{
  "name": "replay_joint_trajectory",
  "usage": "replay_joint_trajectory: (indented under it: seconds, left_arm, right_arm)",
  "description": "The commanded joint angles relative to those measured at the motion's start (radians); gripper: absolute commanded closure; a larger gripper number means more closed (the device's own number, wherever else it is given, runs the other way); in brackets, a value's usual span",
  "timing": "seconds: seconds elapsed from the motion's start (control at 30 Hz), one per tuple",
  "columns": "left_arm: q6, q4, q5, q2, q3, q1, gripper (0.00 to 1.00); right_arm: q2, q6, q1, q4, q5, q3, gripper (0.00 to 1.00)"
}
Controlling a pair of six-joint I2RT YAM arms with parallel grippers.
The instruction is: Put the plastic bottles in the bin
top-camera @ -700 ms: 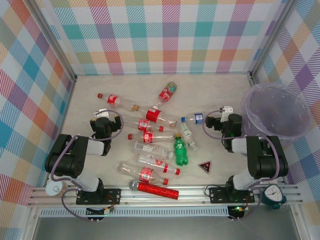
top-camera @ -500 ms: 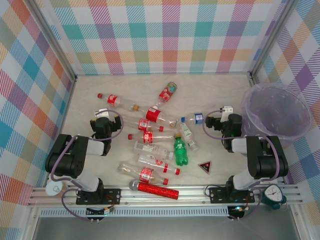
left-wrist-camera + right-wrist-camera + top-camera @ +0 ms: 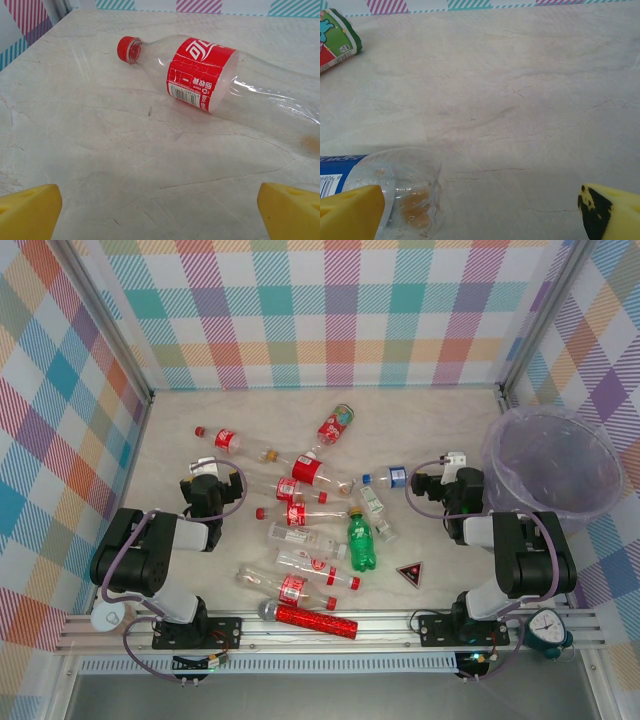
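Since no difference is found against the preceding views, nothing is judged to have been moved. The small clear plastic bottles with red labels are scattered on the pale marbled tabletop, well apart from the round lilac translucent bin at the right. The left pincer and right pincer are held wide open and empty, so the task is judged not yet started.

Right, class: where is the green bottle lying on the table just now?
In the top view, the green bottle lies near the middle of the table, between the two arms, with the small dark triangle just to its right and nearer the bases.
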Motion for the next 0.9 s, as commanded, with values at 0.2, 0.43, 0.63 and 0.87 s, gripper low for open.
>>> replay_joint_trajectory:
  seconds: [0.2, 0.43, 0.63, 0.87]
  left_arm:
    - [-0.015, 0.027, 0.015, -0.001, -0.001, 0.007, 0.0]
    - [-0.019, 0.019, 0.031, -0.002, 0.001, 0.015, 0.0]
    - [-0.013, -0.276, 0.051, -0.151, 0.103, 0.017, 0.0]
    - [-0.083, -0.649, -0.124, -0.412, 0.248, -0.023, 0.0]
  right_arm:
    - [0.004, 0.016, -0.009, 0.013, -0.013, 0.019, 0.01]
    - [0.003, 0.016, -0.009, 0.013, -0.014, 0.019, 0.01]
    - [-0.056, 0.009, -0.009, -0.202, -0.023, 0.109, 0.01]
    - [-0.197, 0.084, 0.011, -0.684, -0.007, 0.323, 0.01]
